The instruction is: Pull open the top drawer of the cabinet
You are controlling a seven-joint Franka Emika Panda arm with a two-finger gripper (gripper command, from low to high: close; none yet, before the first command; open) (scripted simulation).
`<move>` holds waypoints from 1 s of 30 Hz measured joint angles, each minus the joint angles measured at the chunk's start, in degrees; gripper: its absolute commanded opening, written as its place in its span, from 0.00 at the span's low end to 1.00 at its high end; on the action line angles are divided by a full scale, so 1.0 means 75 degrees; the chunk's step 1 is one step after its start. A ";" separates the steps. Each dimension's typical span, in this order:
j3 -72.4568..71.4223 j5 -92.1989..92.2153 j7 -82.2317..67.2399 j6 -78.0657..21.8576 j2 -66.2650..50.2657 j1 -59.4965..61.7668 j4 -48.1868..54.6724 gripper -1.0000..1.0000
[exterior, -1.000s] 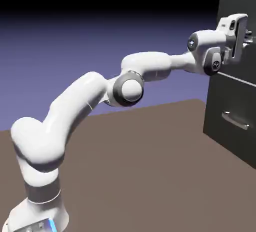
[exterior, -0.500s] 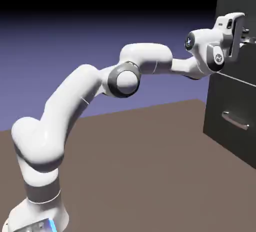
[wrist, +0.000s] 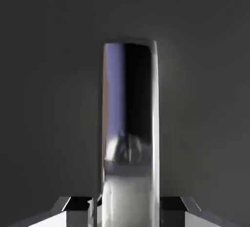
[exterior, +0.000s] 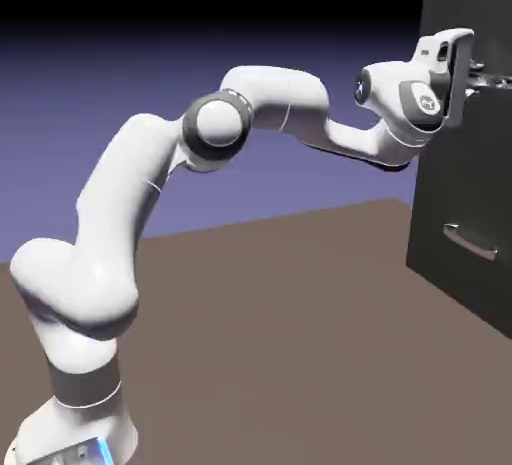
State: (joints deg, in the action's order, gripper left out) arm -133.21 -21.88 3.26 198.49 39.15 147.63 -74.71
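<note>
The top drawer (exterior: 455, 48), at two o'clock in the exterior view, is partly drawn from the cabinet (exterior: 455, 223), its silver handle (wrist: 130, 123) clamped by the gripper (wrist: 130, 206); a straight outward pull is judged next.

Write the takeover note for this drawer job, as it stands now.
Pincer: shut on the top drawer's handle, the silver bar seen between the fingertips in the hand view.
Cabinet: at the exterior view's right edge. The top drawer juts slightly proud of the lower drawer, so it is partly open.
Done: reach, grasp, first part of the pull.
Left: pull further toward the arm's base until fully open, then release.
</note>
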 measured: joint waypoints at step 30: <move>0.6713 0.1680 -0.2206 0.1840 -0.2004 -0.8079 -0.6444 0.00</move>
State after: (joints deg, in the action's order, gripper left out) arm -82.86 -9.28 -13.29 212.29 24.12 87.04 -123.04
